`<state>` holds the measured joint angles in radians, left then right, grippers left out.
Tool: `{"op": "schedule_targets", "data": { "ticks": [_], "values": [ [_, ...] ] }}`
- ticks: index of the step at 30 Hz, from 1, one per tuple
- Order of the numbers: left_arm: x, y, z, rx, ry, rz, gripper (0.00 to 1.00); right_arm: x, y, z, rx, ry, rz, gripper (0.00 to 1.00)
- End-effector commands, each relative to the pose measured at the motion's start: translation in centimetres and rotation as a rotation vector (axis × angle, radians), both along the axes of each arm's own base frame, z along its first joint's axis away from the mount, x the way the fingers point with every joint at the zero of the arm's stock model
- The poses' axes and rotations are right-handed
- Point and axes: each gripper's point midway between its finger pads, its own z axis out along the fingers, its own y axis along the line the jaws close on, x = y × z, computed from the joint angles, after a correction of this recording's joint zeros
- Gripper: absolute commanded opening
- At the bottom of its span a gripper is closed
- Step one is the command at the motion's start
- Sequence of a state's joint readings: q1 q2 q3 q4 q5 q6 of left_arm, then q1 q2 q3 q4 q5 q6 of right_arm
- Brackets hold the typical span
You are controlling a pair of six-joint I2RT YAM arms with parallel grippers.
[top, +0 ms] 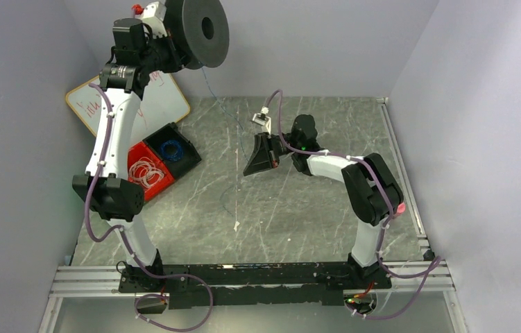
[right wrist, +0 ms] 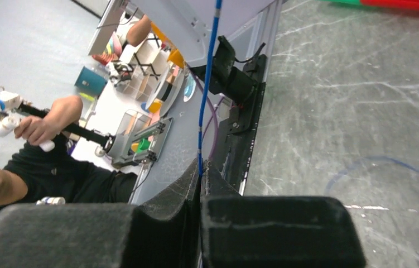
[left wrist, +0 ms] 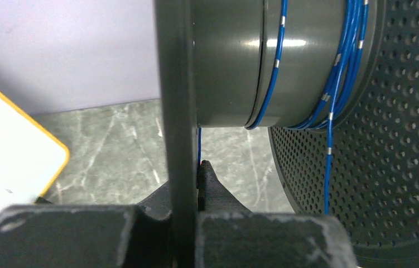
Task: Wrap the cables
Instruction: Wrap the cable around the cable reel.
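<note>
My left gripper [top: 148, 52] is raised at the back left and is shut on the near flange [left wrist: 174, 84] of a black spool [top: 202, 31]. Several turns of thin blue cable [left wrist: 332, 84] lie around the spool's hub. The cable [top: 224, 111] hangs from the spool down to my right gripper [top: 257, 163], which is well above the middle of the table. The right gripper [right wrist: 200, 167] is shut on the blue cable [right wrist: 207, 84]. A loose strand [top: 233, 201] trails on the table below it and shows as a faint loop in the right wrist view [right wrist: 385, 162].
A red and black bin [top: 186, 166] at the left holds a blue wire coil [top: 171, 149] and whitish coils [top: 148, 173]. A whiteboard [top: 164, 104] leans behind it. A metal rail [top: 403, 173] runs along the right edge. A person [right wrist: 39, 178] sits beyond the table.
</note>
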<state>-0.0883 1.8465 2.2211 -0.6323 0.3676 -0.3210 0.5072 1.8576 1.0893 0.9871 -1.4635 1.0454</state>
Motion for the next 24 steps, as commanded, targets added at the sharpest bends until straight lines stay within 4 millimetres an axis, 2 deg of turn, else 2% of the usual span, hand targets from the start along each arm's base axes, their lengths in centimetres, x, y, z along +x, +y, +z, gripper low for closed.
{"op": "schedule_targets", "data": {
  "ticks": [1,3,6,8,10,13,15,18,22,24],
  "values": [
    [-3.2,-2.1,6.9,-0.132,-0.147,-0.125,0.02,2.8,-0.5,-0.7,0.007,-0.041,-0.081,0.02],
    [-3.5,-2.9,6.2,-0.157,-0.122,-0.172,0.02,4.7,-1.0,-1.3,-0.020,-0.016,-0.152,0.00],
    [-3.7,-3.9,4.5,-0.190,-0.072,-0.227,0.02,9.0,-2.9,-3.4,-0.116,-0.008,-0.331,0.00],
    [-4.2,-4.6,3.6,-0.183,-0.051,-0.251,0.02,11.6,-4.9,-4.2,-0.152,-0.021,-0.433,0.00],
    [-4.9,-5.7,2.7,-0.152,-0.039,-0.277,0.02,13.8,-7.3,-4.2,-0.134,0.020,-0.520,0.00],
    [-7.4,-8.5,1.3,-0.102,-0.016,-0.367,0.02,16.3,-10.8,-3.8,-0.113,0.078,-0.629,0.00],
    [-9.1,-10.3,0.3,-0.070,0.001,-0.429,0.02,17.6,-12.4,-3.9,-0.135,0.069,-0.685,0.00],
    [-11.3,-12.1,-0.8,-0.062,0.026,-0.518,0.02,18.3,-13.3,-3.8,-0.165,0.031,-0.718,0.00],
    [-12.9,-12.7,-2.7,-0.018,0.058,-0.562,0.02,19.2,-14.6,-4.0,-0.192,0.029,-0.765,0.00],
    [-13.3,-12.7,-4.7,0.047,0.085,-0.552,0.02,19.8,-15.7,-4.0,-0.197,0.035,-0.793,0.00]
  ]
}}
